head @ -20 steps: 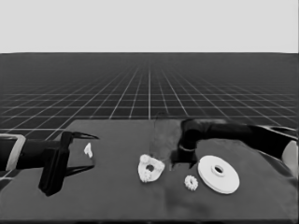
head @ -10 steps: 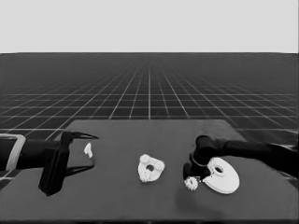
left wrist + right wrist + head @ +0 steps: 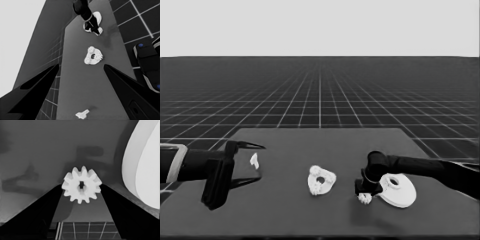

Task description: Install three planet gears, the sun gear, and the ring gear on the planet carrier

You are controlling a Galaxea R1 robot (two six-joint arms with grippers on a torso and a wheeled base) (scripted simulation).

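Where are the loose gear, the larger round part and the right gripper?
loose gear (image 3: 81,185): right wrist view, toothed face at its hole.
larger round part (image 3: 401,191): head view, flat rim.
right gripper (image 3: 365,194): head view, midway between fingertips.

On my screen I see a thin white piece (image 3: 253,160) lying alone on the left part of the dark table (image 3: 285,210). Behind the table the grid floor (image 3: 320,95) goes far to the horizon. Dark machinery with small blue lights (image 3: 147,65) stands past the table edge.

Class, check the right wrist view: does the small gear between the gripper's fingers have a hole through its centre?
Yes, the gear shows a dark hole in its middle.
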